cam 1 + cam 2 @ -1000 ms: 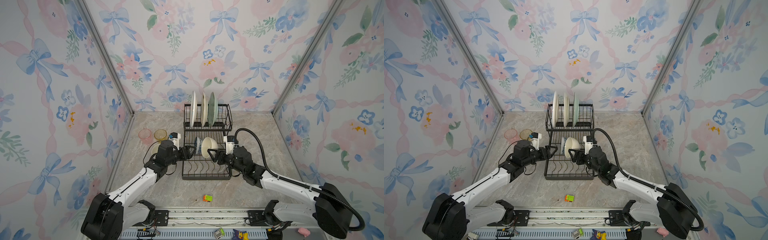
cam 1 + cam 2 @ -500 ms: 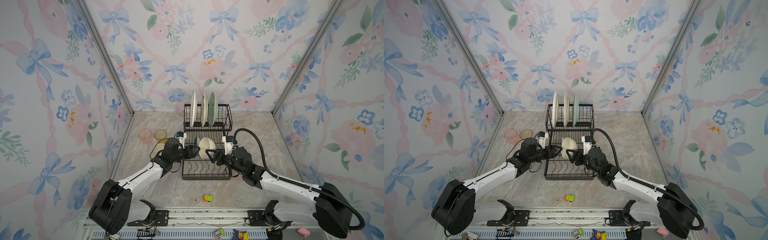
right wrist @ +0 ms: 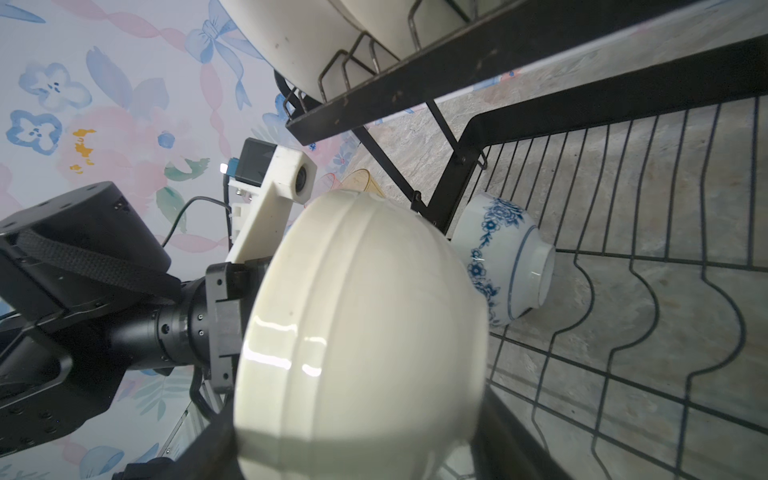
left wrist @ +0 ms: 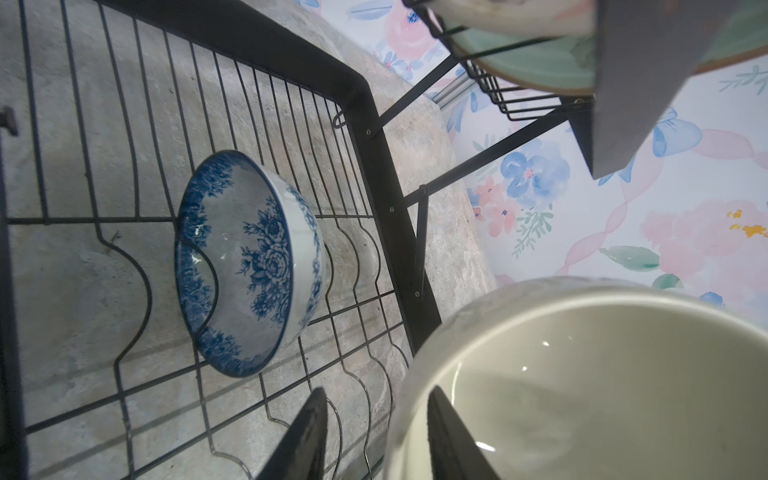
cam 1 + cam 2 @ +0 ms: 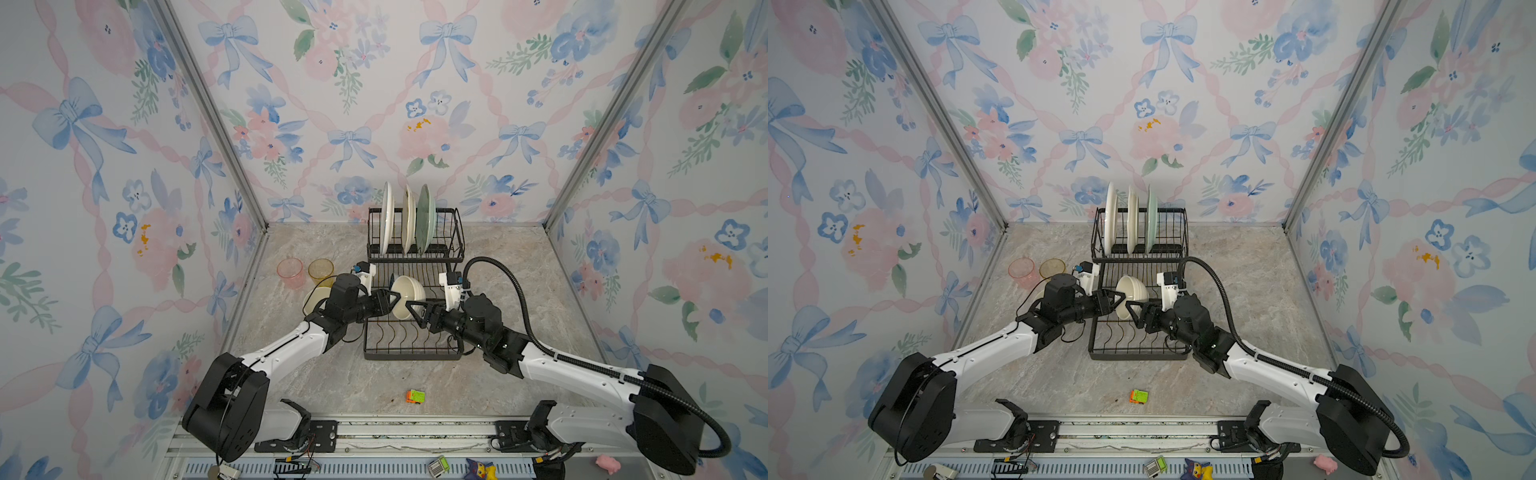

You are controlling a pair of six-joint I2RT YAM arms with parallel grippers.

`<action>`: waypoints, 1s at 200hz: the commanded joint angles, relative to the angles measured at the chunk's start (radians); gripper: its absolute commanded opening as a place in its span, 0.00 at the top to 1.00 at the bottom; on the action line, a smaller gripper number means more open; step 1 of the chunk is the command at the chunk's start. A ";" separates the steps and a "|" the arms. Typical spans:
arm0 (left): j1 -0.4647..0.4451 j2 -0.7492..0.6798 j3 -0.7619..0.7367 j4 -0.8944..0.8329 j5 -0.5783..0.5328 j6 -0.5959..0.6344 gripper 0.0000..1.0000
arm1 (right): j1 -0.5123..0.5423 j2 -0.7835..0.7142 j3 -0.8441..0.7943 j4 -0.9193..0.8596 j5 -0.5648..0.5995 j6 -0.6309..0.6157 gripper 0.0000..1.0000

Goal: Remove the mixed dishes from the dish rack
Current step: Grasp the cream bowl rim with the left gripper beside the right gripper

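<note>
The white bowl (image 5: 409, 297) (image 5: 1130, 296) hangs tilted over the dish rack's lower tray (image 5: 411, 354). My right gripper (image 5: 414, 309) (image 3: 357, 432) is shut on it, with one jaw on each side of its body (image 3: 361, 332). My left gripper (image 5: 392, 298) (image 4: 376, 392) straddles the bowl's rim (image 4: 415, 374), one finger inside and one outside. A gap still shows at the outer finger. The blue-patterned bowl (image 4: 249, 266) (image 3: 503, 257) leans on its side in the tray. Three plates, white (image 5: 386, 220), cream (image 5: 409, 220) and pale green (image 5: 426, 220), stand in the upper basket.
A pink tumbler (image 5: 290, 272) and an amber tumbler (image 5: 321, 270) stand on the table left of the rack, behind my left arm. A small orange-green toy block (image 5: 415, 396) lies near the front edge. Patterned walls close in the left, right and back sides.
My left gripper has moved right from the rack's side to the white bowl, and its jaws have narrowed around the rim. The right gripper keeps its hold on the bowl.
</note>
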 commanded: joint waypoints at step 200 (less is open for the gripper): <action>-0.004 -0.057 -0.010 0.018 0.012 -0.017 1.00 | 0.024 0.038 0.063 0.085 -0.030 -0.012 0.23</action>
